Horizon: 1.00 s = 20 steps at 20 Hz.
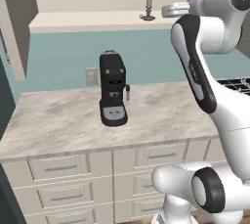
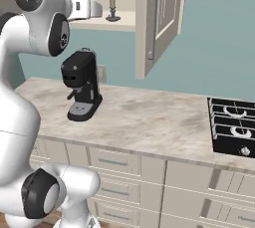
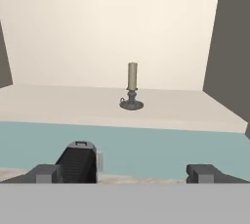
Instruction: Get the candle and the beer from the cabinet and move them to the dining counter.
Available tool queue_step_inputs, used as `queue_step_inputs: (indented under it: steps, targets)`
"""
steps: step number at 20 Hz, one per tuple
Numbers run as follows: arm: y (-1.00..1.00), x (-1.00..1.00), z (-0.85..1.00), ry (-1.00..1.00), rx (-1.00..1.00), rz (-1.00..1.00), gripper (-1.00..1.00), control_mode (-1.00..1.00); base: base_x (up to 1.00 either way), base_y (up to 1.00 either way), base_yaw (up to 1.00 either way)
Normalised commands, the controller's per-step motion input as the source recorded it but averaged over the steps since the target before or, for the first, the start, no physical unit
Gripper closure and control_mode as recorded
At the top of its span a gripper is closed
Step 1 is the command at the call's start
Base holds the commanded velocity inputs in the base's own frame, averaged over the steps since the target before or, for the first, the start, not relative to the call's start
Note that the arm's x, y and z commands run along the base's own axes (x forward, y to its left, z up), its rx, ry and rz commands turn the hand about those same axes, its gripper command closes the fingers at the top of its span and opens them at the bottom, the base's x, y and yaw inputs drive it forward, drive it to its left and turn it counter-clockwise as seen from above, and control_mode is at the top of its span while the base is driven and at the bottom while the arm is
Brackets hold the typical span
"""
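The candle [image 3: 132,87], a slim beige taper in a small dark holder, stands upright on the light shelf of the open cabinet [image 3: 58,103]. It also shows on that shelf as the candle [image 1: 149,5] and the candle [image 2: 112,7]. My gripper [image 3: 127,173] is open, its fingertips [image 3: 46,173] wide apart with nothing between them. It is level with the shelf and short of the candle, aimed at it. The hand [image 1: 175,9] is just right of the candle in the left base view. The beer and the dining counter are out of view.
A black coffee machine [image 1: 113,91] stands on the marbled worktop [image 1: 58,120] with drawers, below the shelf. An open cabinet door [image 2: 159,18] hangs to the right of the shelf. A stove [image 2: 234,127] sits at the worktop's right end.
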Motion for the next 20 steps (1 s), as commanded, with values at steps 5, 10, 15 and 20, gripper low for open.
queue_step_inputs:
  steps: [5,10,15,20]
  targets:
    - [0.00,0.13,0.00,0.00,0.00,0.00,-1.00,-1.00,0.00,0.00,0.00]
    - [0.00,0.06,0.00,0.00,0.00,0.00,-1.00,-1.00,0.00,0.00,0.00]
    - [0.00,0.13,-0.03,0.00,0.00,0.00,-1.00,-1.00,0.00,0.00,0.00]
    - [0.00,0.42,0.00,-0.02,0.00,0.00,-1.00,-1.00,0.00,0.00,0.00]
